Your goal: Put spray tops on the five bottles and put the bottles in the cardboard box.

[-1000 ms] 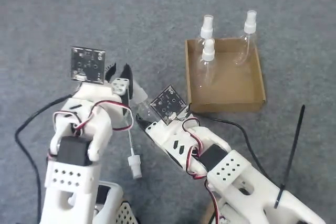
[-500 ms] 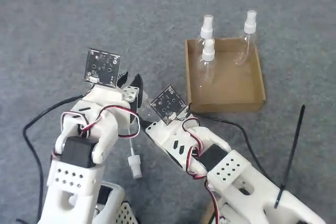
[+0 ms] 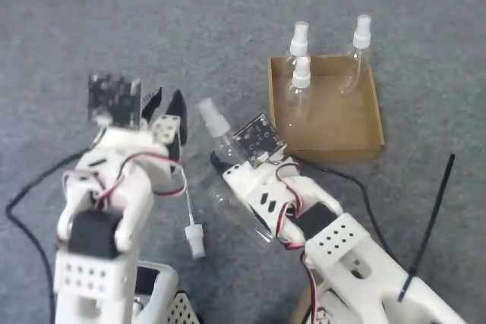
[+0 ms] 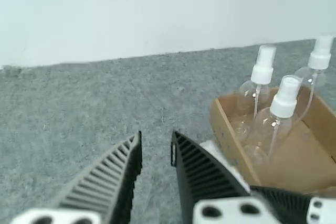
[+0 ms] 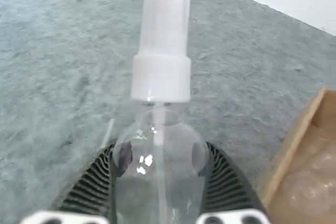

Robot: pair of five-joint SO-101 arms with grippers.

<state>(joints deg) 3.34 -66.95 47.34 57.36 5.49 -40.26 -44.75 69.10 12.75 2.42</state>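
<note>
My right gripper point(image 5: 160, 158) is shut on a clear bottle point(image 5: 157, 145) that carries a white spray top point(image 5: 160, 51). In the high view this bottle point(image 3: 219, 138) leans up off the carpet, left of the cardboard box point(image 3: 326, 153). Three capped bottles point(image 3: 301, 77) stand inside the box. My left gripper point(image 3: 167, 98) hovers just left of the held bottle, open with nothing between its fingers point(image 4: 121, 169). A loose spray top point(image 3: 196, 239) with its thin tube lies on the carpet between the two arms.
Grey carpet covers the whole table. The box point(image 4: 228, 135) has room in its near half. A black cable point(image 3: 429, 218) and a wire point(image 3: 342, 184) run beside my right arm. A pale wall rises past the carpet's far edge.
My left gripper has drawn back to the left, away from the bottle's neck. The right arm has shifted the bottle, whose spray top now stands in plain sight.
</note>
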